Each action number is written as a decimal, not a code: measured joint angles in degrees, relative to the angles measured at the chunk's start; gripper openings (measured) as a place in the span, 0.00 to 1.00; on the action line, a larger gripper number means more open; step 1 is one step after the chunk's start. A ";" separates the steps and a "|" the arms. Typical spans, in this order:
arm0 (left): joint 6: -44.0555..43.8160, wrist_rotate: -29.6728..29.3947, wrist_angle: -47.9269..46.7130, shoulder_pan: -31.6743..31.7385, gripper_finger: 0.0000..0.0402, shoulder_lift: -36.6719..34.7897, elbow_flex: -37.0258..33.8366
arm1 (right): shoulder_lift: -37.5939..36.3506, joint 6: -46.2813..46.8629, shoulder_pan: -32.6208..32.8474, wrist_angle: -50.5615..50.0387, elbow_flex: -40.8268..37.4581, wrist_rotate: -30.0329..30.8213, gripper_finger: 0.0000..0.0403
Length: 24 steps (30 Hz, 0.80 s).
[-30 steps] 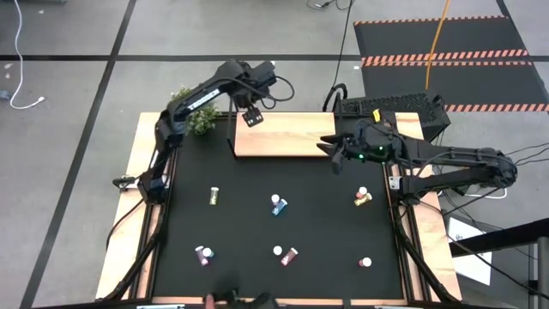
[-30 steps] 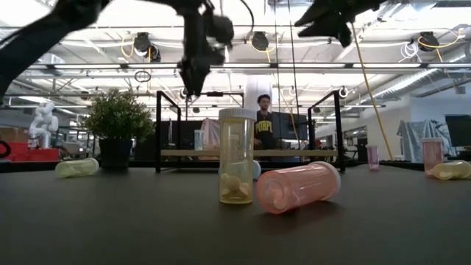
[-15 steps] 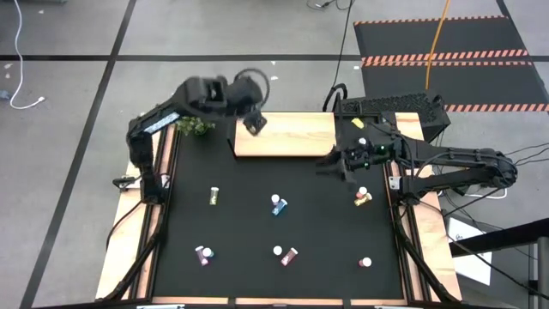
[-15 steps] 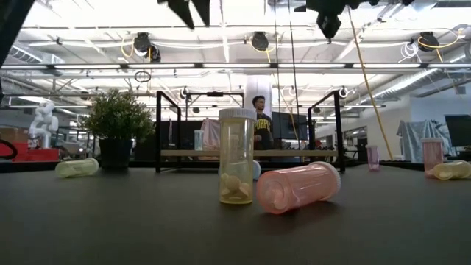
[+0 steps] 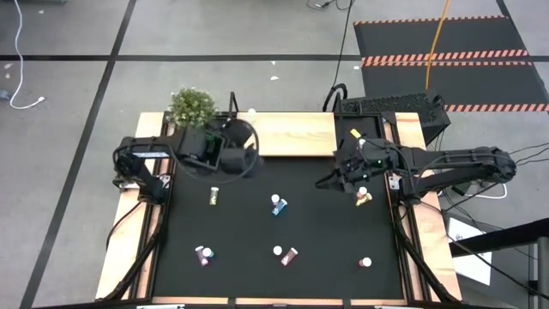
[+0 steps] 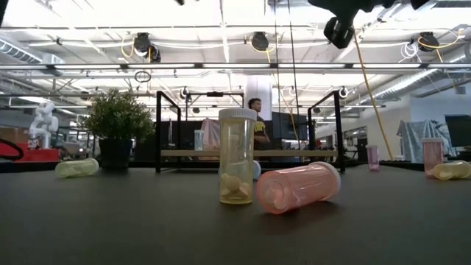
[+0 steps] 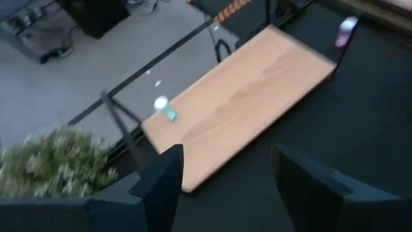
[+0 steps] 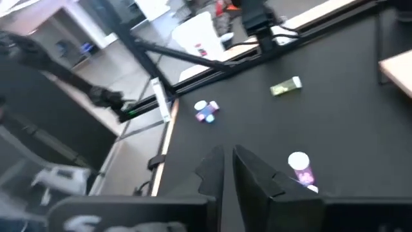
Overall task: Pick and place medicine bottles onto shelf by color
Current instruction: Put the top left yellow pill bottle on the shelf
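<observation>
Left gripper (image 7: 222,177) hangs over the black mat just in front of the shelf (image 5: 296,135), near its left end; in the left wrist view its two fingers (image 7: 164,183) stand apart with nothing between them. One bottle with a bluish body (image 7: 165,108) stands on the shelf board at the far left corner; from above it shows as a small white dot (image 5: 251,112). The green plant (image 5: 190,105) sits at the table's back-left corner, beside the shelf.

Right gripper (image 8: 226,169) hovers over the right part of the mat, in front of the shelf's right end. Its fingers (image 8: 254,169) are pressed almost together, with only a thin slit left, and they hold nothing.

Bottles on the mat, seen from above:
- yellow one (image 5: 214,196), left of centre
- blue one (image 5: 278,205), centre
- yellow-orange one (image 5: 363,197), just beside the right gripper
- maroon one (image 5: 204,254), front left
- maroon one (image 5: 289,255), front centre, touching or nearly touching a white-capped one (image 5: 277,251)
- white-capped one (image 5: 365,262), front right; body colour unclear

Low view: an upright yellow bottle (image 6: 236,156) stands close to a pink bottle (image 6: 298,187) lying on its side. A person (image 6: 256,126) shows in the room behind the shelf.
</observation>
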 joint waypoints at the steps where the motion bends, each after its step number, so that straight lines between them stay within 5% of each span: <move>1: -1.72 0.01 0.10 -0.62 0.58 -1.51 -3.55 | 0.02 0.32 1.02 -0.09 0.00 1.98 0.05; 7: -16.70 1.16 2.81 -3.93 0.58 -12.42 -25.40 | 1.31 3.19 6.10 -0.41 0.00 13.79 0.04; 13: -26.77 15.73 4.11 -3.46 0.58 -20.52 -42.73 | 6.62 6.24 6.88 0.67 0.02 17.10 0.04; 24: -7.84 33.78 22.48 6.59 0.58 -22.37 -63.56 | 20.01 19.36 5.09 16.45 0.07 18.76 0.04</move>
